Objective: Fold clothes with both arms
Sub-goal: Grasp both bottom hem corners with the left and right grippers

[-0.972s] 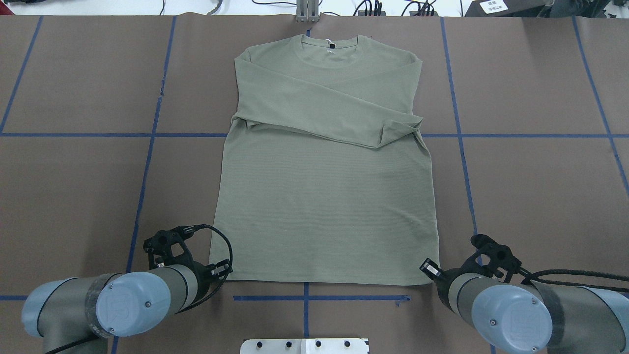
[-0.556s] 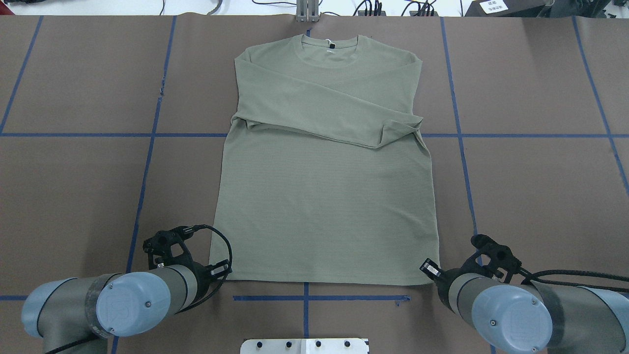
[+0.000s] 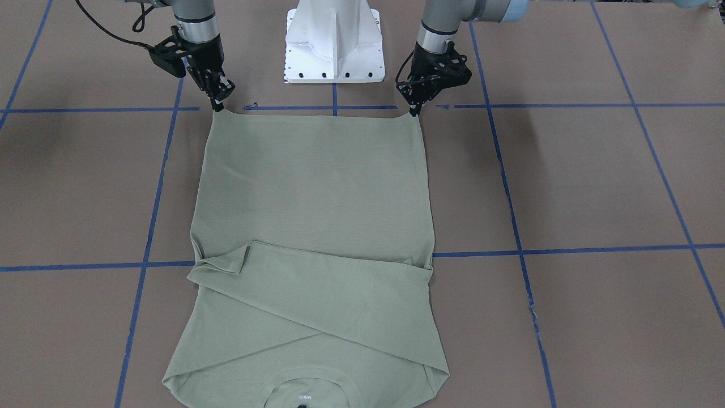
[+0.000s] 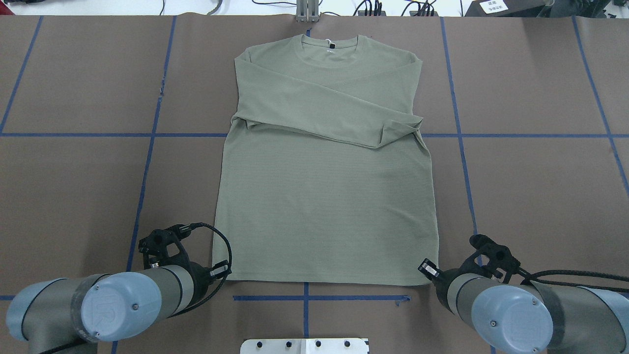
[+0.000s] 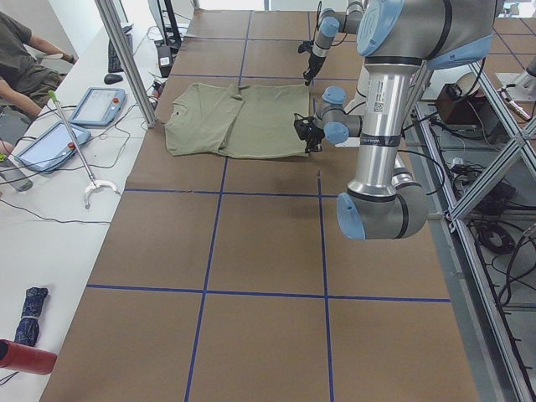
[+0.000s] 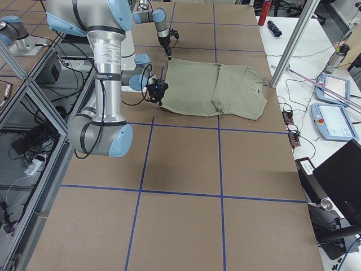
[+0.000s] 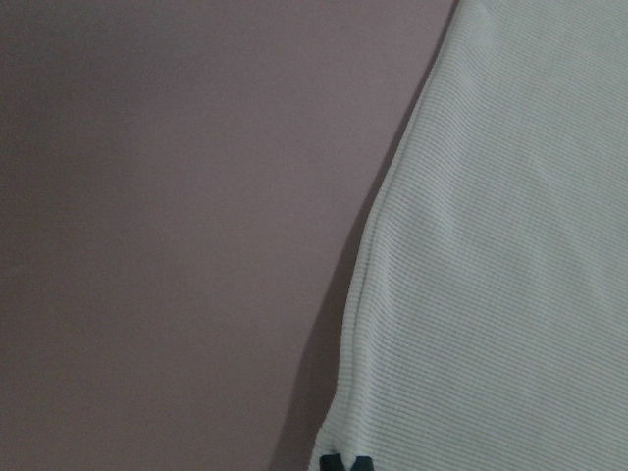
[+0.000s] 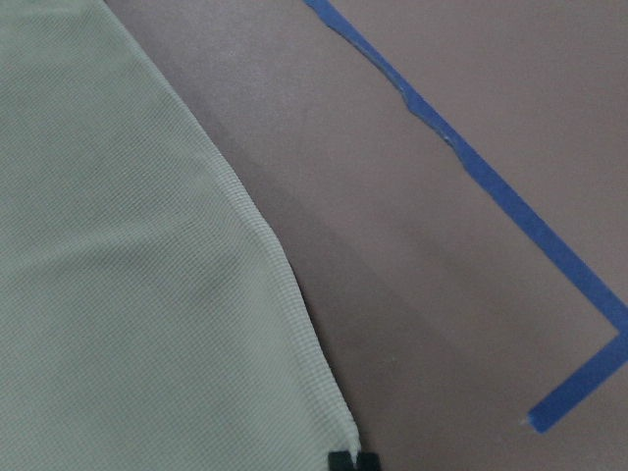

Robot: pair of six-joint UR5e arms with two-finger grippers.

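The sage-green shirt lies flat on the brown table, collar at the far side, both sleeves folded across the chest. In the front-facing view the shirt has its hem towards the robot. My left gripper is shut on the hem's left corner, and its tips pinch the shirt's edge in the left wrist view. My right gripper is shut on the hem's right corner, and its tips sit at the shirt's corner in the right wrist view. In the overhead view both grippers' fingertips show at the hem's corners.
The white pedestal base stands just behind the hem. Blue tape lines cross the brown table cover. A metal post and tablets stand beyond the collar side, where a person sits.
My left arm has risen slightly, and its gripper has closed on the hem's left corner. The right arm has barely moved.
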